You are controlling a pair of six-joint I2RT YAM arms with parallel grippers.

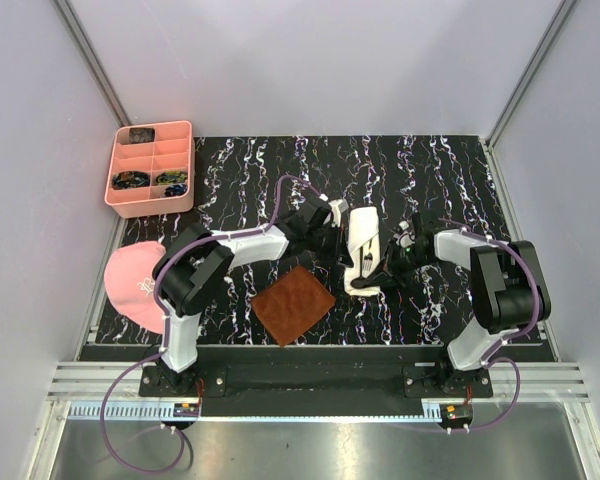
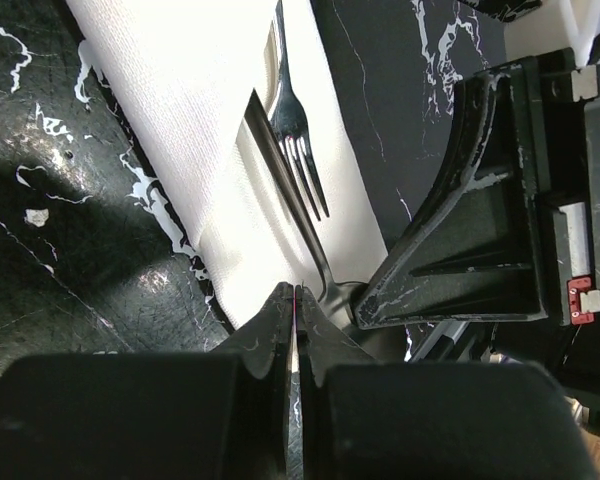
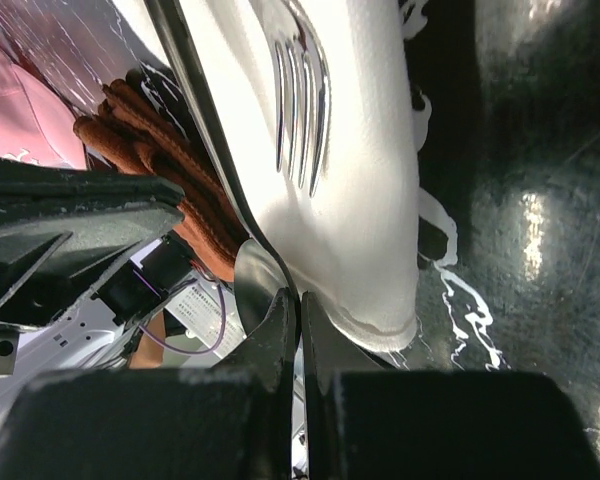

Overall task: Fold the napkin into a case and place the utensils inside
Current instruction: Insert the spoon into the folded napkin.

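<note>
The case [image 1: 360,226] lies mid-table, running near to far, just right of the mat [image 1: 293,303]. The fork [image 2: 298,165] and spoon [image 3: 250,280] lie lengthwise with their handles under its top fold, side by side, with the fork's tines bare on the cloth. The left gripper [image 2: 295,292] sits at the case's left side with its jaws together, tips right at a corner of the cloth. Whether a layer is nipped between them cannot be told. The right gripper [image 3: 300,298] is at the right side, jaws also pressed together, tips beside the spoon's bowl and the case's rounded end. The step in hand looks like seating the utensils in the pocket. To do it well, push with closed tips along the utensils' length, not across, so the folds do not open. One claw should pin the cloth while the other pushes. Go low and slow: smooth metal will likely skate on cloth, and the two grippers are near enough to knock each other.
</note>
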